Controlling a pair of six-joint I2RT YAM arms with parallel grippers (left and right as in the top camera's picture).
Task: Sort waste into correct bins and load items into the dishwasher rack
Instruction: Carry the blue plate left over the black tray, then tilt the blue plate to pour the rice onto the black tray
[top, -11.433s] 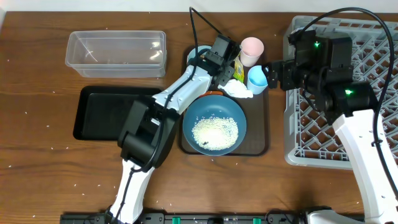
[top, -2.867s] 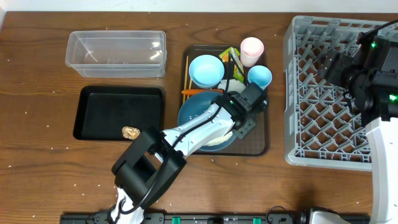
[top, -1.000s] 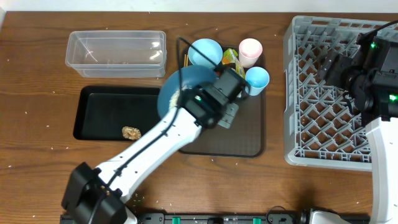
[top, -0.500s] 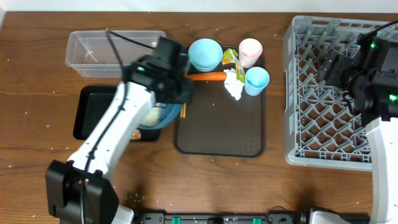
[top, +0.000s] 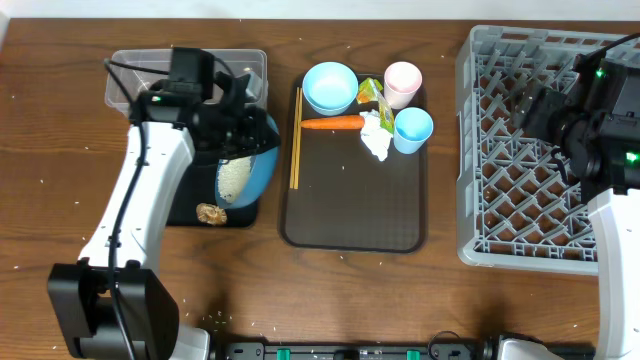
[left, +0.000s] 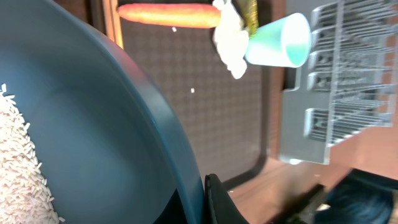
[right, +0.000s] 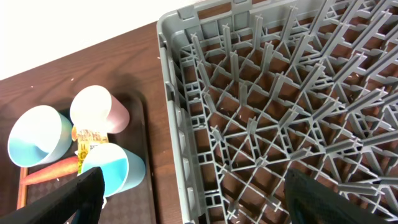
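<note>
One tilted dish over the black tray, rim pinched by the left end effector. Rice may overshoot the tray.

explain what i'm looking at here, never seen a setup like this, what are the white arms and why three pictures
Two robot arms work at a wooden table, each ending in a two-finger gripper. One picture is taken from above; the other two come from a camera on each wrist. The left gripper holds a big blue dish of rice, tilted over a black tray beside a clear tub. The right gripper is open above a grey rack. A brown tray carries a small bowl, a pink cup, a blue cup, a carrot stick, chopsticks, tissue and a wrapper.
</note>
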